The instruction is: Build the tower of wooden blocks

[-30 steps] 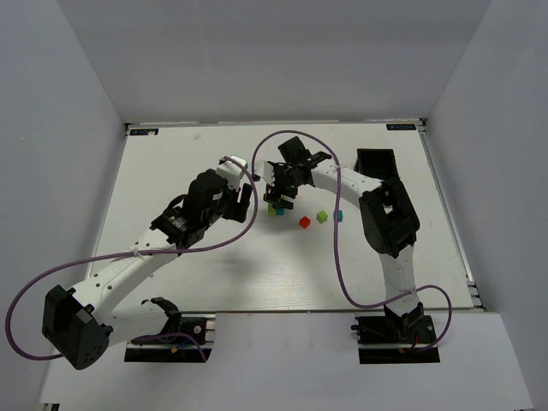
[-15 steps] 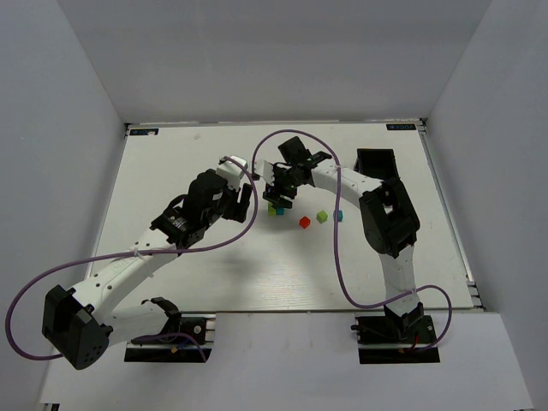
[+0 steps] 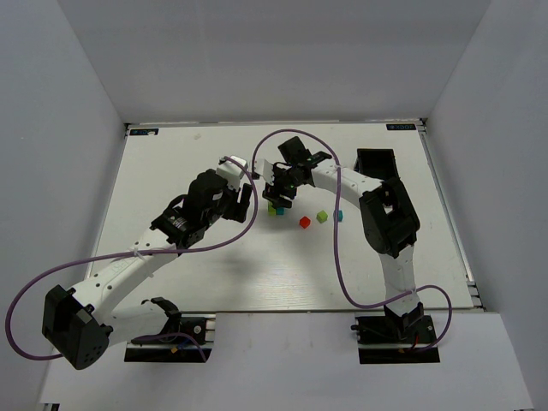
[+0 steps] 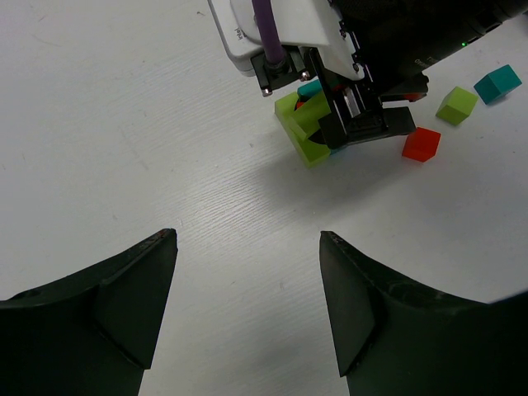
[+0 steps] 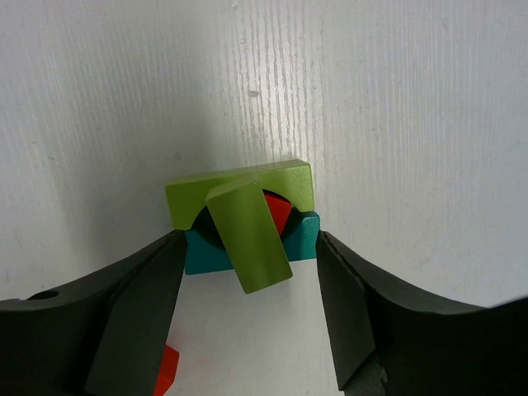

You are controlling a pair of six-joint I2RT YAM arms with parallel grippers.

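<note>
The wood block tower (image 5: 247, 186) is being straddled by the right gripper (image 5: 249, 247), contact unclear, while the left gripper (image 4: 247, 247) is being held wide.

Obstacles, centre: right gripper (image 3: 277, 200) over block stack (image 5: 239, 196); red cube (image 3: 304, 222), lime cube (image 3: 322, 216), teal cube (image 3: 338, 215) rightward. Passage: table (image 3: 171, 163) left, near.

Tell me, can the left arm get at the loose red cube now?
Probably not straight: the right gripper and the stack under it stand between the left gripper and the red cube. A near-side detour looks free.
</note>
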